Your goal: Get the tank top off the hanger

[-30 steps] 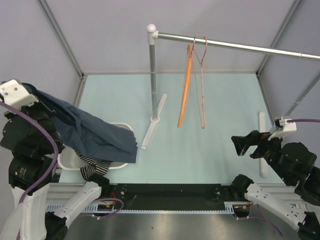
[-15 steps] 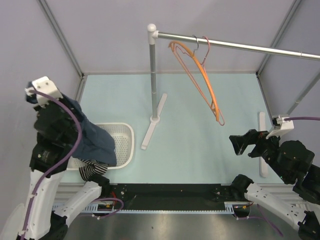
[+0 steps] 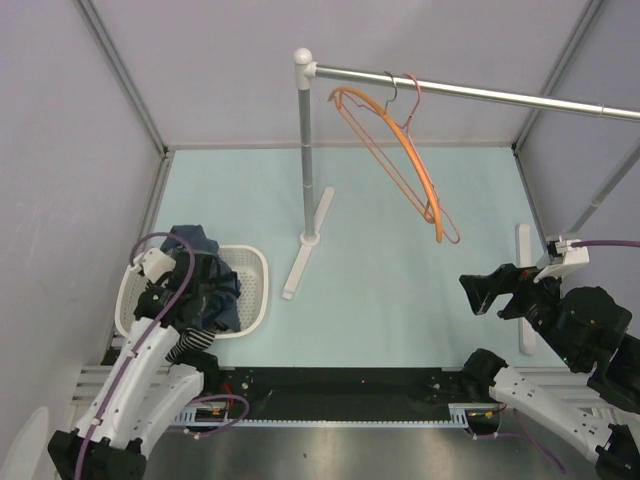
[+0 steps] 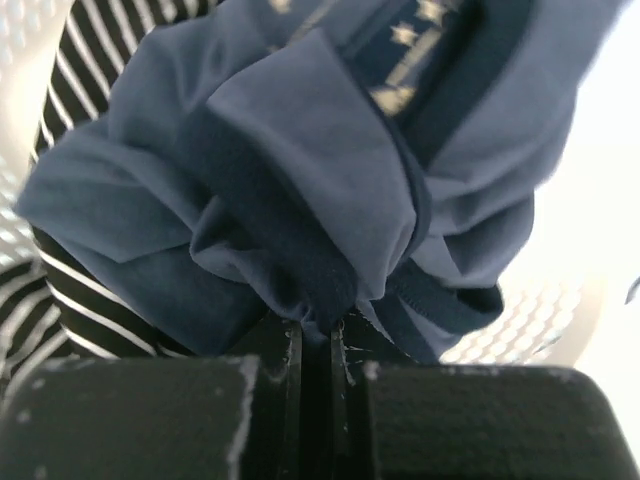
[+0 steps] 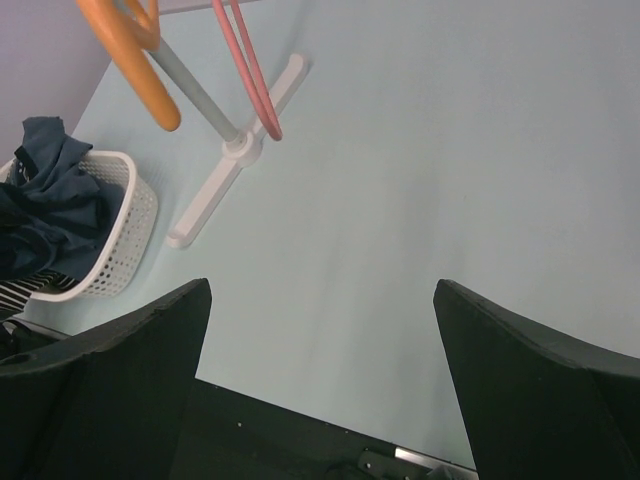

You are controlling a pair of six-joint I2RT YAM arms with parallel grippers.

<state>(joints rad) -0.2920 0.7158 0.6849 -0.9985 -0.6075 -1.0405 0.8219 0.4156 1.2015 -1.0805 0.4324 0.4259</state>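
A striped garment lies in the white basket, off any hanger, mostly under the navy tank top. In the left wrist view its stripes show beneath the tank top. My left gripper is shut on a fold of the navy tank top, low over the basket. The orange hanger hangs bare on the rail; its end shows in the right wrist view. My right gripper is open and empty above the mat.
A thin pink wire hanger hangs bare beside the orange one, also in the right wrist view. The rail's post stands on a white foot. The basket shows at the left of the right wrist view.
My left arm has come down from high at the left, carrying the navy tank top into the basket. The two hangers have swung round on the rail. The right arm has not moved.
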